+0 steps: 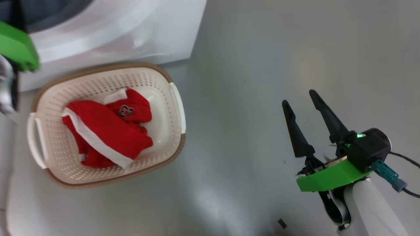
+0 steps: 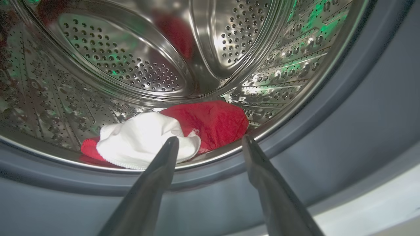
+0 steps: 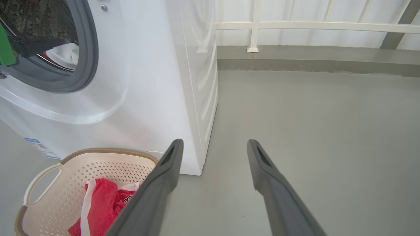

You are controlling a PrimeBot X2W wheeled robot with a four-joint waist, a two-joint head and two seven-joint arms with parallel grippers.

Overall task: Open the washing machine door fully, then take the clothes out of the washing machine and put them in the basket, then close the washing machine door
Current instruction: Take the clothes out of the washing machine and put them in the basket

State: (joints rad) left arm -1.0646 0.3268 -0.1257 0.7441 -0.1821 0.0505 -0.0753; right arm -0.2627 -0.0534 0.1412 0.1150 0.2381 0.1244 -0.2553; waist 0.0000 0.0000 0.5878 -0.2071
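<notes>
A red garment with white stripes and a dark emblem [image 1: 108, 131] lies in the cream basket [image 1: 164, 78] on the floor before the washing machine [image 1: 131, 32]. In the left wrist view my left gripper [image 2: 210, 144] is open at the drum mouth, just short of a white piece [image 2: 141, 137] and a red piece [image 2: 213, 119] lying at the drum's front edge. The grey rubber ring [image 2: 361, 108] frames them. My right gripper [image 1: 300, 100] hangs open and empty over the floor to the right of the basket. The door is out of view.
Bare grey floor [image 1: 279, 49] spreads to the right of the washing machine [image 3: 157, 82]. A white railing [image 3: 295, 26] above a low kerb closes the far side. A small dark scrap [image 1: 281, 223] lies on the floor near my right arm.
</notes>
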